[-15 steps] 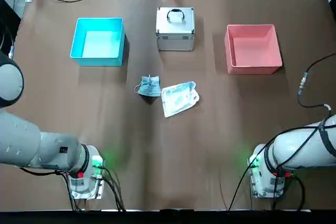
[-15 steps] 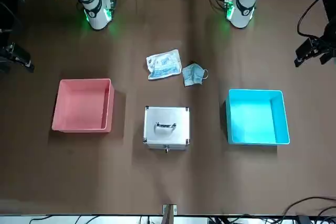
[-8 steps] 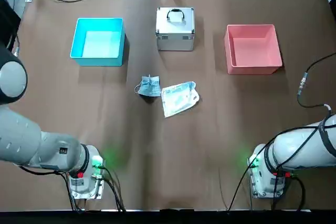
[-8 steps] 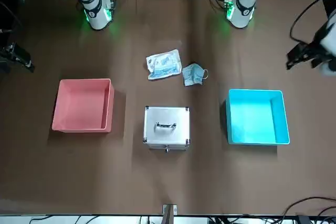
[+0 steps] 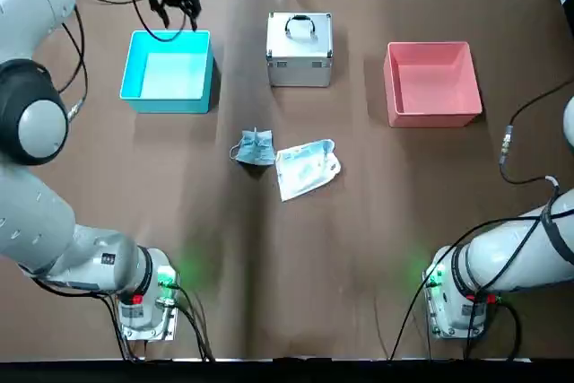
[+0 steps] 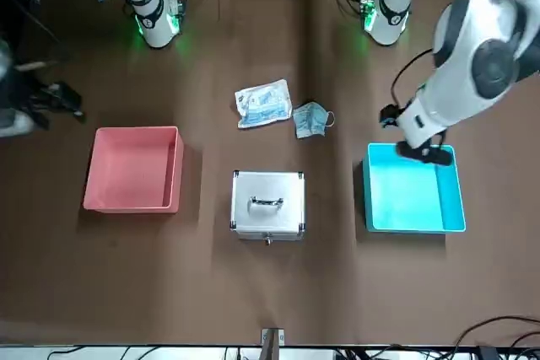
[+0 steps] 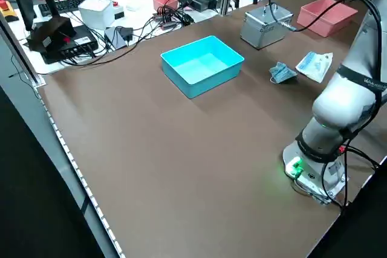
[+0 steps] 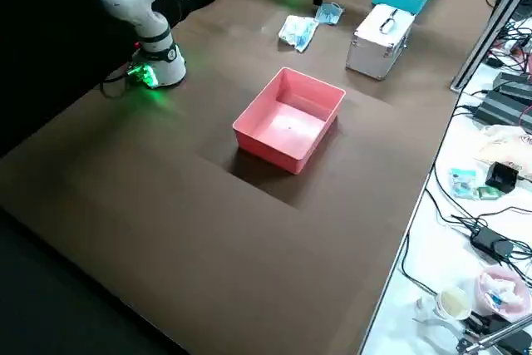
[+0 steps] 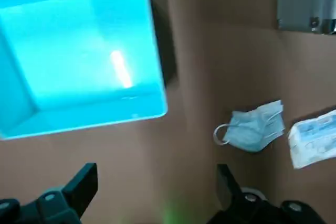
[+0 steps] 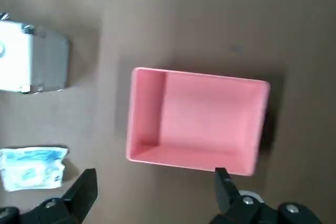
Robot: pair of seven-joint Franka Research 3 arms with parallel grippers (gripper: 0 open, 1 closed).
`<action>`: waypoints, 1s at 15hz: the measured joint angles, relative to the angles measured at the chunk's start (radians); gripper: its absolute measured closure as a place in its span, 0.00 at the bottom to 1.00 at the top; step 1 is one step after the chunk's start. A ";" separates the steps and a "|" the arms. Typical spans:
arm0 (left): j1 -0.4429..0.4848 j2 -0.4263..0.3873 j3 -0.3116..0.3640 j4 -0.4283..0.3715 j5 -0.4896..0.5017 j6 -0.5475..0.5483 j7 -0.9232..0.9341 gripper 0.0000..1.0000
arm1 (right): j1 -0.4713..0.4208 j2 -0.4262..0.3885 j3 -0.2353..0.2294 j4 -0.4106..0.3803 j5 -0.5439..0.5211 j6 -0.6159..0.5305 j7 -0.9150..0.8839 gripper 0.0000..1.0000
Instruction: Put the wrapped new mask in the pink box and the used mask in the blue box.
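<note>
1. Hovering above the table (image 5: 269, 266) around the blue box, at the left, the left gripper (image 9: 156, 174) is seen with its fingers set wide apart and nothing held between them.
2. The blue box (image 5: 167, 78) is placed on the left part of the table, and nothing is contained in it.
3. The used mask (image 5: 256, 147) is laid bunched on the table, nearer the robot than the blue box and to its right, with an ear loop turned to the left.
4. The silver case (image 5: 300, 51), closed, is stood between the two boxes, its handle on top.
5. The wrapped new mask (image 5: 308, 169) is laid flat just to the right of the used mask, nearer the robot than the silver case.
6. The pink box (image 5: 432, 85) is set farther right, likewise with nothing inside.
7. The right gripper (image 10: 156, 176) is held raised at the right side; its fingers are spread wide and nothing is gripped.
</note>
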 joint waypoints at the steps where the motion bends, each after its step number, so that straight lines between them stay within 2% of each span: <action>1: 0.000 -0.001 -0.016 -0.046 -0.016 0.057 -0.010 0.00 | 0.030 0.021 0.002 -0.006 0.026 0.014 0.016 0.01; 4: 0.000 -0.001 -0.084 -0.201 -0.027 0.262 -0.096 0.00 | 0.120 0.108 0.006 -0.052 0.119 0.125 0.100 0.01; 6: -0.001 -0.001 -0.129 -0.308 -0.028 0.403 -0.177 0.00 | 0.186 0.158 0.007 -0.117 0.164 0.219 0.124 0.03; 7: -0.001 0.000 -0.151 -0.357 -0.028 0.462 -0.221 0.00 | 0.216 0.173 0.007 -0.163 0.193 0.264 0.129 0.04; 8: -0.011 0.003 -0.196 -0.444 -0.028 0.578 -0.307 0.00 | 0.262 0.184 0.008 -0.254 0.243 0.326 0.139 0.05; 9: -0.029 0.008 -0.209 -0.479 -0.028 0.626 -0.347 0.00 | 0.280 0.185 0.008 -0.292 0.275 0.340 0.141 0.05; 12: -0.098 0.048 -0.219 -0.522 -0.005 0.691 -0.445 0.00 | 0.343 0.184 0.008 -0.390 0.335 0.396 0.143 0.09; 15: -0.156 0.123 -0.218 -0.525 0.100 0.737 -0.592 0.01 | 0.449 0.193 0.009 -0.491 0.385 0.534 0.176 0.09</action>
